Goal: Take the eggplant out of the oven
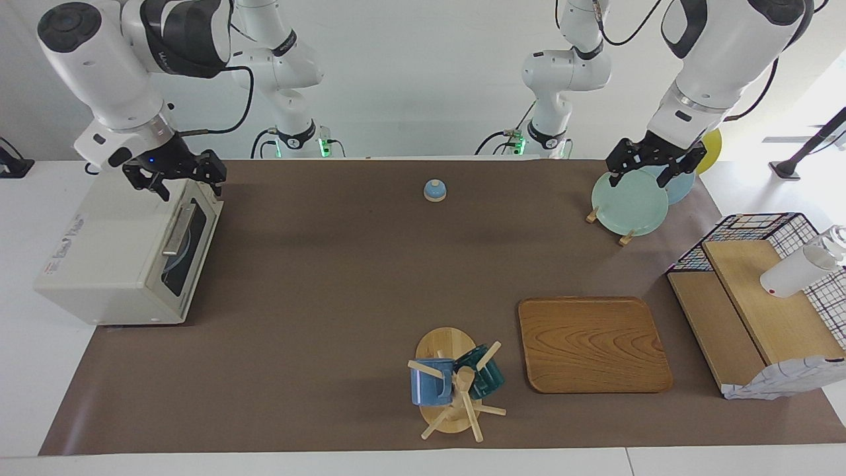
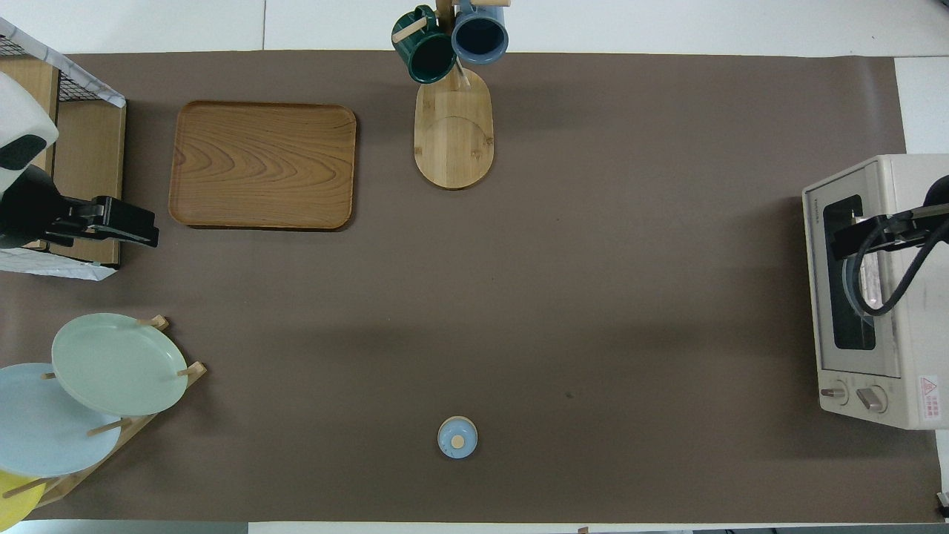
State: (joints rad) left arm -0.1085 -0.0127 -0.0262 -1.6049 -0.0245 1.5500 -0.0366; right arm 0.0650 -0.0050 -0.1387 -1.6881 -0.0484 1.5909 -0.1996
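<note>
The oven (image 1: 125,248) stands at the right arm's end of the table, its door closed; the eggplant cannot be made out through the dark glass. The right gripper (image 1: 177,177) hangs over the oven's top edge near the door handle (image 1: 177,229), fingers spread and holding nothing. The left gripper (image 1: 651,166) hangs near the green plate (image 1: 629,203) in the plate rack, fingers also spread and free. A wooden tray (image 1: 593,344) lies farther from the robots than the plate rack.

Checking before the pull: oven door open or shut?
Shut. The oven door's glass and bar handle sit flush against its front; the eggplant isn't visible.
</note>
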